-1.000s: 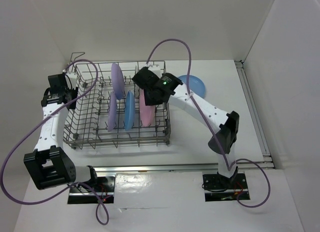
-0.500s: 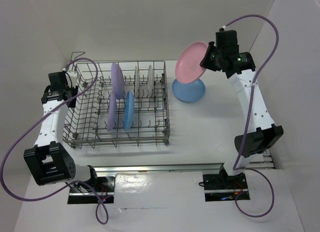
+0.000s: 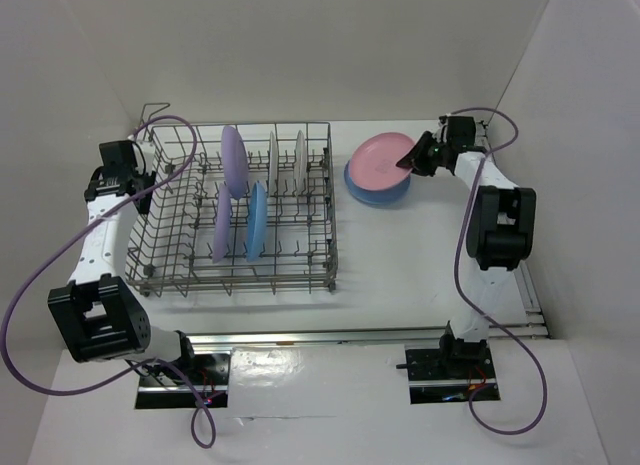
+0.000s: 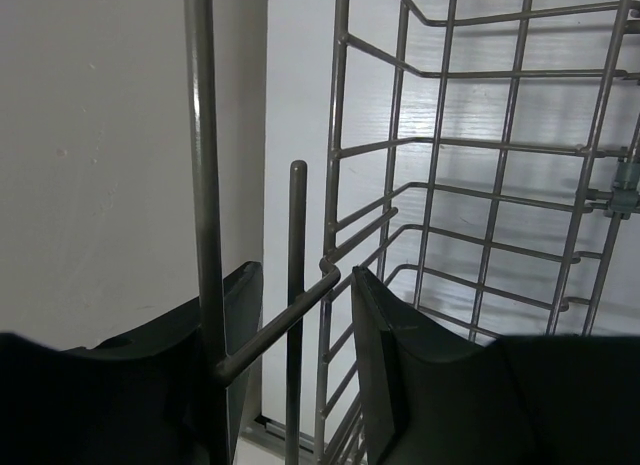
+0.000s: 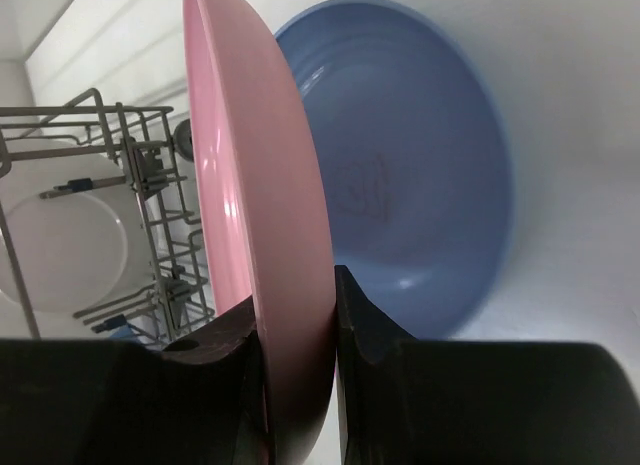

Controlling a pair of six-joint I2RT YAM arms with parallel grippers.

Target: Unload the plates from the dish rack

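Lowered since half a second ago, the pink plate [image 3: 380, 150] is pinched at its rim by the right end effector [image 5: 295, 315] and held tilted over the blue plate [image 3: 376, 195], right of the dish rack [image 3: 160, 255]. The stacking step is judged nearly done; setting flat and release are called for next. A rack wire is straddled by the left end effector [image 4: 305, 285], but whether it is clamped cannot be told.

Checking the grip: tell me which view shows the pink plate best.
Right wrist: the pink plate fills the frame, its rim pinched by the right gripper. Top external shows it small, over the blue plate. Left wrist misses it.

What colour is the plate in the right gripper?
Pink plate; clearest in right wrist view.
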